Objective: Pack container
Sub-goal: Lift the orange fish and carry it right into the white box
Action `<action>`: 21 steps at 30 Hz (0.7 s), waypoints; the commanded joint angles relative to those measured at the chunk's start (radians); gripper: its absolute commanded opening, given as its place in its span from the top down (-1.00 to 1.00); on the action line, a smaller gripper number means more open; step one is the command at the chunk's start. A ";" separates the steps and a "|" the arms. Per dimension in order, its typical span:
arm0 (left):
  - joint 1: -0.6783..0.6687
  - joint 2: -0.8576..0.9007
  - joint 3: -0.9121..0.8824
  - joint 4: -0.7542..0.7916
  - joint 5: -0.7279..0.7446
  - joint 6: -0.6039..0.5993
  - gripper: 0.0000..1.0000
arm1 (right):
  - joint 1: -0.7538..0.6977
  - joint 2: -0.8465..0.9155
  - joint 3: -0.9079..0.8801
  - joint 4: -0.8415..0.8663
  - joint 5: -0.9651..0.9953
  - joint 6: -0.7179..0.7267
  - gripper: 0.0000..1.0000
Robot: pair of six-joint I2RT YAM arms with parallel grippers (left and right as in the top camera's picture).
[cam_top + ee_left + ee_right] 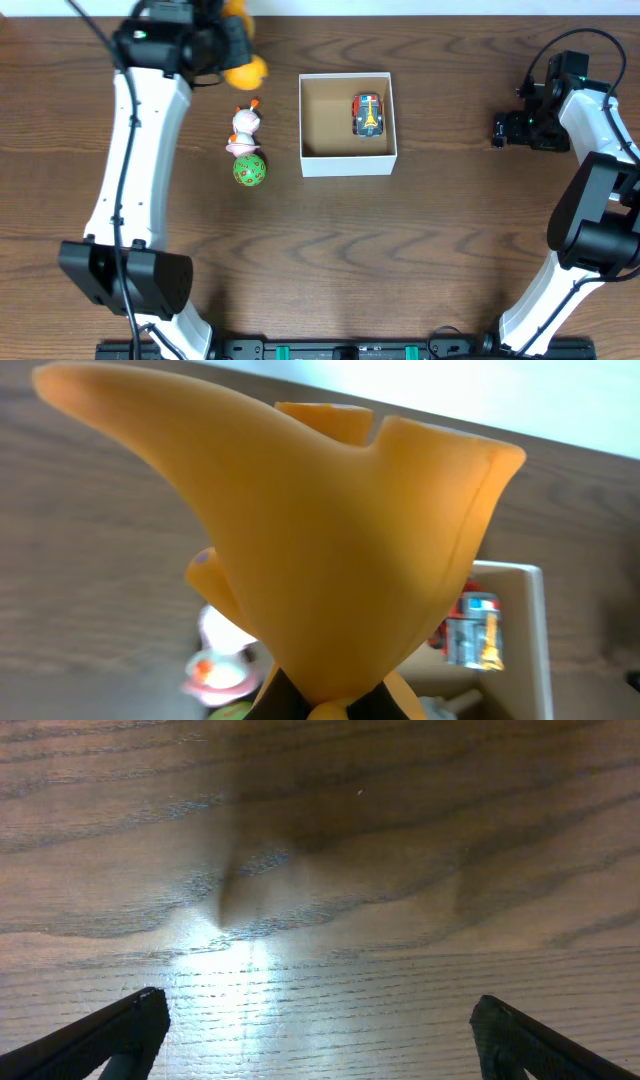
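Progress (overhead): one piece was packed; a toy car (pixel 368 115) lay inside the container (pixel 347 162), close to its right wall, and the rest of the brown floor showed nothing else.
Container (overhead): it sat open and upright in the far half of the table, about midway between the two arms.
In hand (overhead): the left gripper (pixel 228 48), at the far left, was clamped on a yellow toy (pixel 246 71), which hung left of the container and not yet over it.
Left to pack (overhead): by the look of it, the yellow toy, a white-and-pink figure (pixel 244 125) and a green ball (pixel 249 170); these two touched each other, just left of the container.
Obstacles (overhead): figure and ball lay nearer than the held toy, off the straight path rightward; only the white wall seemed to need clearing.
Right gripper (pixel 505 130) (overhead): it was at the far right, well apart from the container.
Grip (left wrist): the yellow toy filled most of the view, its lower end pinched between dark fingers (pixel 275 705).
Beyond (left wrist): a container corner with the toy car showed at right; the figure was a blur at lower left.
Fingers (right wrist): the fingertips (pixel 110 1035) stood wide apart with nothing between them.
Surroundings (right wrist): only the wood-grain table (pixel 320 870) with a glare patch was in view.
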 commanded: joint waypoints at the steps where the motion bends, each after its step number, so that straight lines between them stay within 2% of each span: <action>1: -0.034 0.015 0.004 0.027 0.018 0.013 0.88 | 0.008 -0.010 -0.003 -0.001 -0.006 0.007 -0.98; 14: -0.177 0.144 0.004 0.176 0.018 0.060 0.88 | 0.008 -0.010 -0.003 -0.001 -0.006 0.007 -0.98; 21: -0.209 0.234 0.003 0.169 0.018 0.054 0.88 | 0.008 -0.010 -0.003 -0.001 -0.006 0.007 -0.98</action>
